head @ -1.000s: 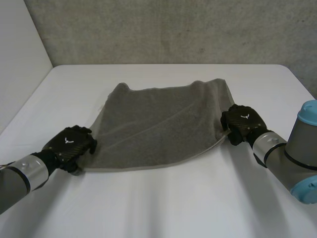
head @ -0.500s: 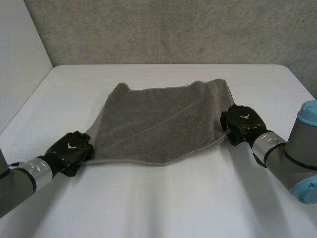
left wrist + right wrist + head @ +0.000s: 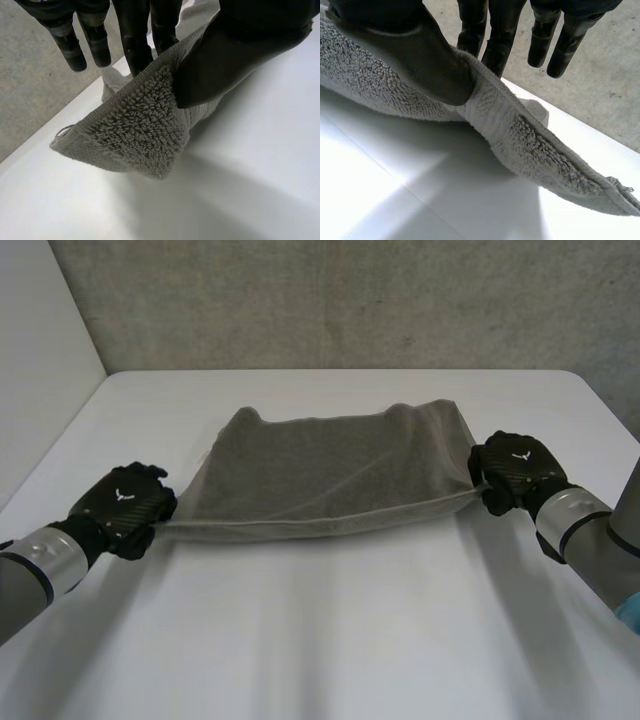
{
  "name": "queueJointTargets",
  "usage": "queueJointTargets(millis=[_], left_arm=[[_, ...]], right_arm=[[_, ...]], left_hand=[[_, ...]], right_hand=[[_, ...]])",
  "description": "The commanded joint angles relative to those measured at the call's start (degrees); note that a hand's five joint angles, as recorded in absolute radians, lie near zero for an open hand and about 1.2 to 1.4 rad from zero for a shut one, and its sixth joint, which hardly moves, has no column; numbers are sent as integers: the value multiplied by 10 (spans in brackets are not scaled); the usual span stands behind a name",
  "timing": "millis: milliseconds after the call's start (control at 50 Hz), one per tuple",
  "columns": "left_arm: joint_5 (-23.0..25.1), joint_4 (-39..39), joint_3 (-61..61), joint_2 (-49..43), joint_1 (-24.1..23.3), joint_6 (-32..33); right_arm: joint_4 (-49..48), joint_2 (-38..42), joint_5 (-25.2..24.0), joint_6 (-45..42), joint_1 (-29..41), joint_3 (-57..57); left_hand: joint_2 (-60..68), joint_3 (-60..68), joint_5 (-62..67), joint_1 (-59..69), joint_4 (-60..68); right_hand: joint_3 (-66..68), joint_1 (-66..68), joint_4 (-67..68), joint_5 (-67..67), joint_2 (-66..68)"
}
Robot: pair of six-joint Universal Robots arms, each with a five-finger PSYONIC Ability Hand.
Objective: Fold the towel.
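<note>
**Position.** The towel (image 3: pixel 330 465) lies on the desk (image 3: pixel 330 640), centred between the two arms. Its far edge rests on the desk surface. Its near edge is raised clear of the desk and stretched taut between the hands.

**Left robot hand** (image 3: pixel 122 510). Closed on the near left corner. In the left wrist view the thumb (image 3: pixel 235 55) pinches the terry cloth against the fingers (image 3: pixel 135 40).

**Right robot hand** (image 3: pixel 515 470). Closed on the near right corner in the same manner. The thumb (image 3: pixel 420 60) clamps the cloth against the fingers (image 3: pixel 497 45).

**Progress (judged).** The grasp step is complete, and no fold is laid yet.

**Remaining.**
1. Carry the near edge over to the far edge.
2. Lay it down with the corners matched.
3. Release both corners.
4. Repeat if a smaller fold is required.
</note>
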Motion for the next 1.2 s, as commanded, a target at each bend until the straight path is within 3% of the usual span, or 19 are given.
queueJointTargets(millis=[20, 200, 480, 680, 820, 1080, 1200], left_arm=[[-1, -6, -4, 2, 2, 2], [-1, -19, -19, 58, 4, -6], [1, -41, -8, 246, 6, -131], [3, -71, -5, 271, 9, -135], [3, -68, 21, 218, 9, -135], [-5, -75, 172, -4, -14, -127], [-24, -100, 267, -117, -55, -127]], right_arm=[[24, -12, -2, -12, -13, 2], [109, -76, -32, -103, -61, 37], [234, -240, -80, -110, -74, 49], [282, -300, -105, -114, -76, 27], [271, -287, -105, -141, -88, 5], [247, -87, -93, -191, -64, -104], [190, 12, -72, -192, -33, -153]], left_hand=[[39, -29, 27, 204, -34], [39, -29, 27, 204, -34], [39, -29, 27, 204, -34], [39, -29, 27, 204, -34], [39, -29, 27, 204, -34], [39, -29, 27, 204, -34], [39, -29, 27, 204, -34]], right_hand=[[-24, 58, -44, 41, 62], [-24, 58, -44, 41, 62], [-24, 58, -44, 41, 62], [-24, 58, -44, 41, 62], [-24, 58, -44, 41, 62], [-24, 58, -44, 41, 62], [-24, 58, -44, 41, 62]])
